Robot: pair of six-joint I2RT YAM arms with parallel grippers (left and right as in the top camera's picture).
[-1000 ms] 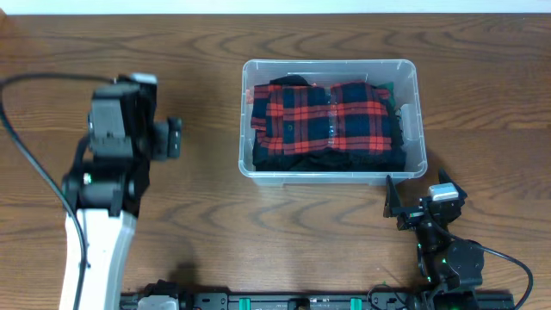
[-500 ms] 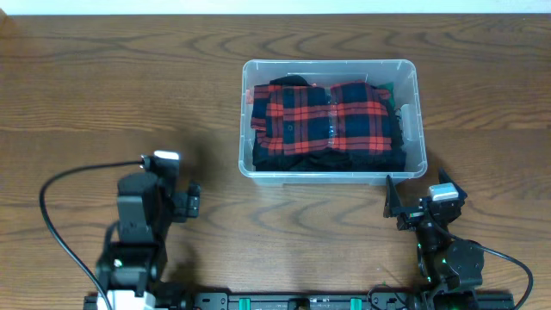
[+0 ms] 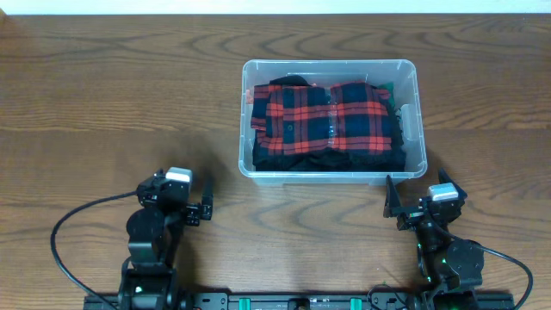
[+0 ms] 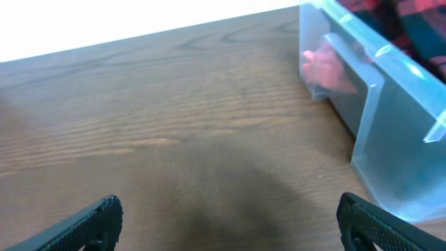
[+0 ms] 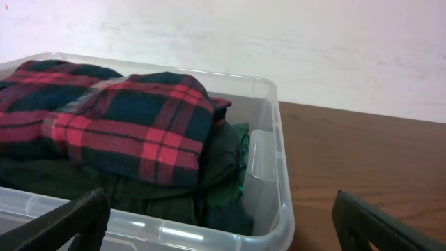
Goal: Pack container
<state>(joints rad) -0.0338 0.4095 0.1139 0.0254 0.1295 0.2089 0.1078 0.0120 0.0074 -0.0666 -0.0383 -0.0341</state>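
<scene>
The clear plastic container [image 3: 417, 103] stands at the back centre-right of the wooden table. It holds a folded red and dark plaid garment [image 3: 327, 116] on top of dark and green clothes. The right wrist view shows its near corner [image 5: 279, 209] and the plaid garment [image 5: 132, 118]. The left wrist view shows its wall [image 4: 390, 139] at the right. My left gripper [image 3: 184, 213] is open and empty, low at the front left; its jaws [image 4: 226, 223] are wide apart over bare wood. My right gripper [image 3: 420, 200] is open and empty just in front of the container's right front corner.
The wooden table [image 3: 103, 86] stretches left of the container. A black cable [image 3: 69, 228] loops from the left arm near the front edge. A rail [image 3: 301, 301] runs along the front edge between the arm bases.
My left arm has drawn back from the mid-left of the table down to the front edge. The right arm, container and clothes have not moved.
</scene>
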